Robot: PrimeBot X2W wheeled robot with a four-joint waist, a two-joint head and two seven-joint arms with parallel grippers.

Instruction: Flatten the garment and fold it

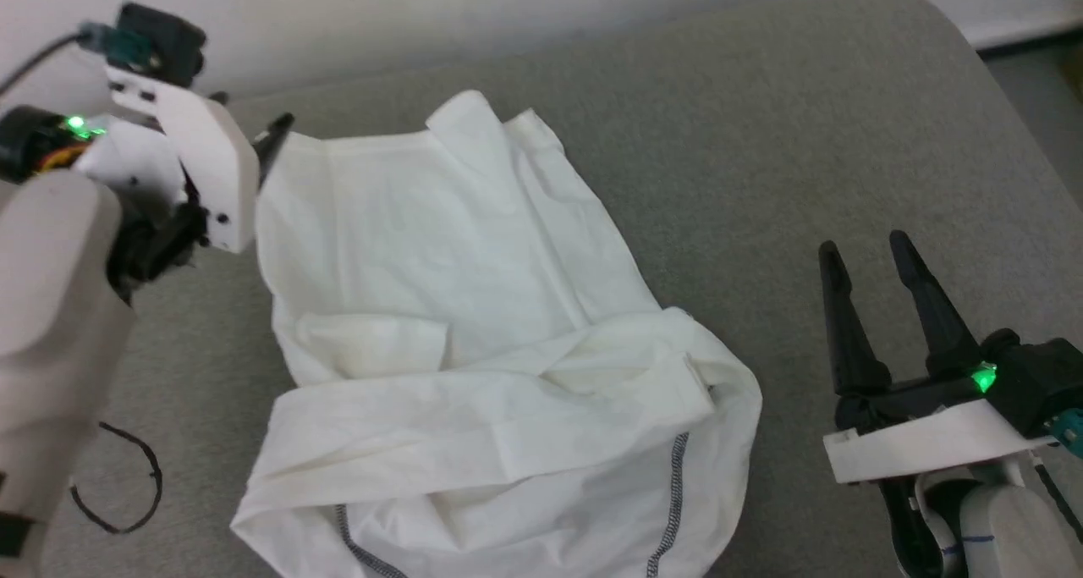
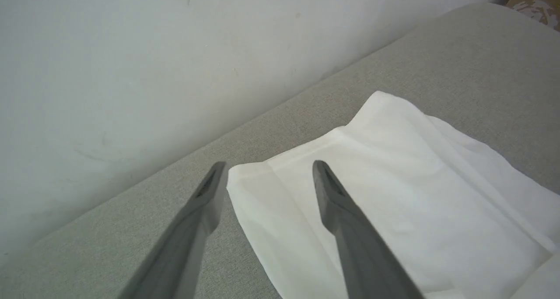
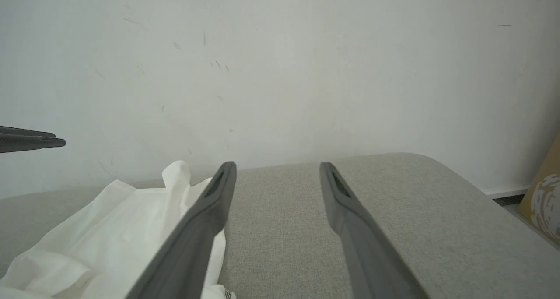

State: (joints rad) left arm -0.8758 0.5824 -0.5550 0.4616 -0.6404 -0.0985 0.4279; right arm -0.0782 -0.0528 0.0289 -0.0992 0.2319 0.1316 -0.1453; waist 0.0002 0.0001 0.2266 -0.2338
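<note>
The garment (image 1: 474,324) is a thin white top lying partly spread on a grey padded surface (image 1: 761,138). Its near part is bunched, with dark stitching showing along the seams. My left gripper (image 1: 258,117) hovers at the garment's far left corner. In the left wrist view the left gripper (image 2: 269,165) is open, its fingers straddling that corner of the garment (image 2: 393,181) without pinching it. My right gripper (image 1: 867,252) stands open over bare surface, to the right of the cloth. In the right wrist view the right gripper (image 3: 278,165) holds nothing, and the garment (image 3: 109,229) lies to its left.
A white wall (image 3: 280,71) runs along the far edge of the surface. A thin black cord loop (image 1: 127,485) lies at the near left. The surface rounds off at the far right (image 1: 973,36), with a cardboard box (image 3: 542,202) on the floor beyond.
</note>
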